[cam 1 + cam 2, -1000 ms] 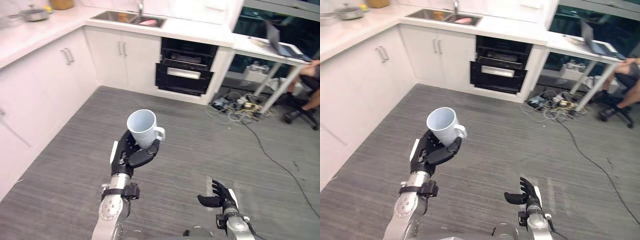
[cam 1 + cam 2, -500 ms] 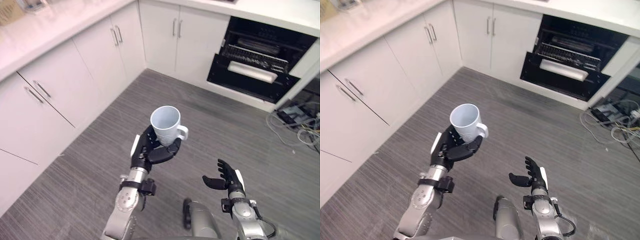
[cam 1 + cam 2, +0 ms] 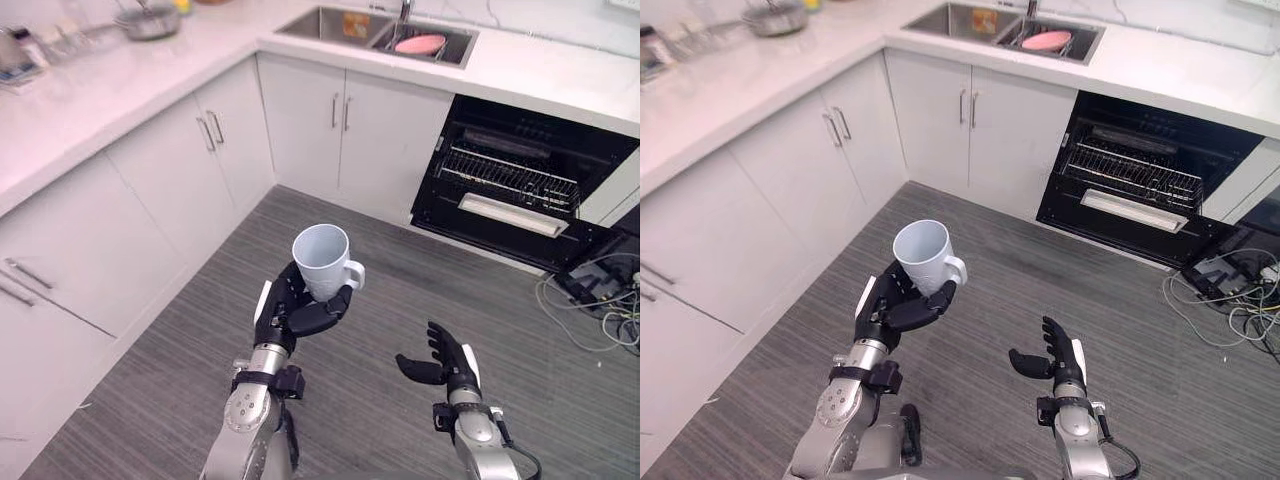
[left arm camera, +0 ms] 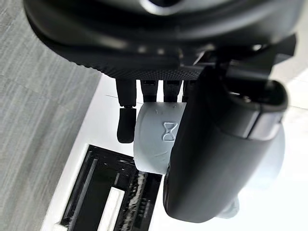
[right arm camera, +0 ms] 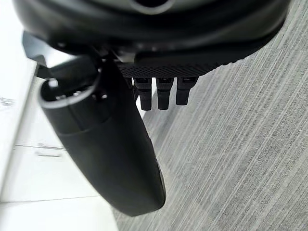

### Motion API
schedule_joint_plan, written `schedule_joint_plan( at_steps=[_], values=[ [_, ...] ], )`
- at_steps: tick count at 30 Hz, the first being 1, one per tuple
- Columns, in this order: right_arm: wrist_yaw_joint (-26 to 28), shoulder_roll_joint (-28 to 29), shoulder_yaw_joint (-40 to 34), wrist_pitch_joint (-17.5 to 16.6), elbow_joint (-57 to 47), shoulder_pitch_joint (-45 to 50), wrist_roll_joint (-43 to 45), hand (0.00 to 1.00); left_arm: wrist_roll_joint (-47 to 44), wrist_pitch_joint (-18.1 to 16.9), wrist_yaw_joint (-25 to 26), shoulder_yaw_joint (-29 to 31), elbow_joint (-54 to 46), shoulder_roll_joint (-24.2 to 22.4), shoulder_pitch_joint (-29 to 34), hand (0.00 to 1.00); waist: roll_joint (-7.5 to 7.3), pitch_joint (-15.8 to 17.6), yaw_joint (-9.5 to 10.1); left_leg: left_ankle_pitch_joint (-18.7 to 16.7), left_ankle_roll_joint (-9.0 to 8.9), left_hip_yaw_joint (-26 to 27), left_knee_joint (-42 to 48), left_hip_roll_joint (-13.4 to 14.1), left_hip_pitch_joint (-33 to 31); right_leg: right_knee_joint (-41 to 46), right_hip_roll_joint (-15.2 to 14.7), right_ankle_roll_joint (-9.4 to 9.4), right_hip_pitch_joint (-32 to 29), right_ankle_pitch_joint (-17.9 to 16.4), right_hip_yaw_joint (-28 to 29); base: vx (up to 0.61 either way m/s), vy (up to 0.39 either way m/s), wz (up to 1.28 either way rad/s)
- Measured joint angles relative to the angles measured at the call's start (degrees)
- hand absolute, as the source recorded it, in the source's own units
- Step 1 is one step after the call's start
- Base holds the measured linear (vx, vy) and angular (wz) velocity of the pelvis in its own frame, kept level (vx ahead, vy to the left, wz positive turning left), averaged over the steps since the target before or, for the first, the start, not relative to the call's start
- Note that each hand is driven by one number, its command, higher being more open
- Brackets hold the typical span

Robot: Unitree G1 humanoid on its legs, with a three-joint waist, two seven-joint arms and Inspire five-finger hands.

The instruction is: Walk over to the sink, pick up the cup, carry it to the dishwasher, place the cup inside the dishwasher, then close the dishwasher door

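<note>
1. The right robot hand [image 5: 159,33] shows from very close as a dark bulk.
2. Its thumb [image 5: 110,154] stands out long and thick, touching nothing.
3. Its fingers [image 5: 162,96] sit in a short row beside the thumb, relaxed and empty.
4. Past them lies a grey striped floor [image 5: 240,159].
5. White cabinet fronts [image 5: 43,178] with a slim handle [image 5: 48,154] meet that floor.

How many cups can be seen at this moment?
1. The white cup sits mouth up in the left hand, whose fingers are curled round it. The sink is partly hidden, so more may lie in there.
</note>
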Motion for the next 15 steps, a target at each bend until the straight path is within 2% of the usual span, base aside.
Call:
schedule_joint_plan(
  at_steps=[1,2,3,4,5,6,7,8,9,10,11,12,13,14,15],
  values=[
    [0.1,0.3,0.2,0.0,0.2,-0.1,0.0,0.9,0.0,0.0,0.0,-0.1,0.0,0.7,0.0,0.3,-0.74,0.1,-0.27,-0.8,0.41,0.5,-0.4,-1.0,1.5,6.1,-1.6,4.4,-3.0,2.6,0.0,0.41,0.158,-0.28],
    [0.4,0.9,0.3,0.0,1.2,-0.4,0.0,0.9,0.5,0.3,0.0,-0.4,0.0,2.2,0.0,0.3,-1.41,0.0,-1.4,-2.2,1.55,1.0,-1.4,-2.0,4.4,15.8,-3.2,3.24,-7.7,3.3,0.0,0.44,0.105,-0.2],
    [0.7,0.9,0.5,0.0,2.2,-0.9,0.0,0.9,0.9,0.6,0.1,-0.3,0.0,2.4,0.0,0.3,-1.28,0.1,-1.5,-3.0,1.59,2.0,-3.0,-2.0,7.2,19.5,-3.3,-0.23,-11.2,1.4,-1.2,0.46,0.081,-0.33],
    [0.8,0.9,1.2,0.2,2.5,-1.1,-0.1,0.9,1.1,0.6,0.2,-0.3,0.0,2.4,0.0,0.3,-1.02,0.0,-1.41,-3.2,1.38,2.9,-5.9,-2.0,10.5,19.5,-3.1,-3.32,-14.3,-0.4,-3.1,0.48,0.04,-0.53],
    [0.9,0.9,2.5,0.1,2.3,-1.5,-0.1,0.9,1.1,0.4,0.3,-0.4,-0.3,2.4,-0.1,0.3,-0.59,0.0,-1.72,-3.4,0.95,3.6,-9.5,-1.8,14.1,16.6,-1.6,-6.11,-18.2,-2.0,-5.6,0.48,0.005,-0.48],
    [1.1,0.9,3.2,0.1,2.1,-2.1,-0.1,0.9,1.1,0.3,0.2,-0.6,-0.3,2.4,-0.2,0.3,-0.26,-0.2,-2.73,-3.5,0.02,4.3,-12.2,-1.4,17.0,11.6,0.5,-7.72,-21.9,-2.9,-7.0,0.48,-0.011,-0.3],
    [1.2,0.9,3.4,0.1,2.0,-2.2,-0.1,0.9,1.1,0.3,0.2,-0.7,-0.3,2.4,-0.3,0.3,-0.14,-0.2,-2.99,-3.5,-0.21,4.5,-12.7,-1.3,17.7,9.9,1.0,-7.81,-22.9,-2.9,-7.2,0.5,-0.03,-0.13],
    [1.2,0.6,3.6,0.1,1.3,-2.4,-0.1,0.9,1.1,0.2,0.2,-1.1,-0.3,2.3,-0.6,0.3,0.16,-0.2,-3.99,-3.8,-1.63,5.0,-14.6,-1.0,20.3,2.2,2.9,-8.19,-25.8,-1.7,-7.9,0.55,-0.046,-0.13],
    [1.2,0.4,3.6,0.1,0.5,-2.7,-0.1,0.9,1.2,0.2,0.2,-1.2,-0.3,2.2,-0.8,0.3,0.2,-0.2,-4.4,-4.5,-2.89,5.8,-16.6,-1.1,23.6,-8.7,4.4,-8.47,-27.1,3.1,-9.4,0.71,-0.066,-0.23],
    [1.2,-0.1,3.6,0.1,-0.3,-2.8,-0.1,0.9,1.3,0.2,0.2,-1.0,-0.1,1.7,-0.9,0.3,0.12,-0.3,-4.63,-5.6,-4.47,6.5,-18.2,-1.5,27.0,-17.8,5.8,-11.13,-26.7,13.3,-11.3,0.65,-0.053,-0.2],
    [1.2,-0.4,3.6,0.1,-0.4,-2.8,-0.1,0.9,1.7,0.2,0.3,-1.0,-0.1,1.4,-0.8,0.3,0.11,-0.5,-5.19,-5.8,-4.85,6.4,-19.1,-1.9,28.7,-20.0,6.0,-13.3,-25.3,20.6,-12.1,0.71,-0.052,-0.37],
    [1.2,-2.3,3.6,0.4,-0.5,-4.7,-0.1,0.9,2.7,0.2,0.9,-0.5,0.8,-0.4,-1.3,0.3,3.66,-0.7,-5.23,-5.4,-4.61,6.3,-20.7,0.2,30.5,-18.5,7.7,-15.51,-25.0,20.9,-14.6,0.68,-0.067,-0.26],
    [1.0,-2.8,2.4,0.5,-3.3,-5.0,-0.1,0.9,3.3,0.3,1.1,-0.4,1.3,-1.0,-3.3,0.3,3.81,-0.7,-5.75,-3.3,-4.06,4.8,-19.2,-0.6,30.3,-13.4,6.2,-16.31,-26.4,16.2,-14.7,0.63,-0.092,-0.2],
    [1.0,-3.2,1.7,0.5,-5.0,-4.5,-0.1,0.9,3.5,0.3,1.1,-0.4,2.0,-1.5,-4.3,0.3,3.88,-0.7,-5.97,-2.3,-3.9,3.7,-17.8,-1.0,30.5,-10.7,5.3,-16.1,-26.5,13.9,-14.4,0.51,-0.127,0.18],
    [0.9,-3.7,0.4,0.4,-8.4,-3.1,-0.1,0.9,4.2,0.3,1.0,-0.6,2.3,-2.5,-5.1,0.3,4.33,-1.0,-6.23,-0.4,-4.55,2.1,-13.3,-0.9,30.5,-7.1,4.1,-16.1,-25.4,10.6,-14.3,0.46,-0.139,0.24]
  ],
)
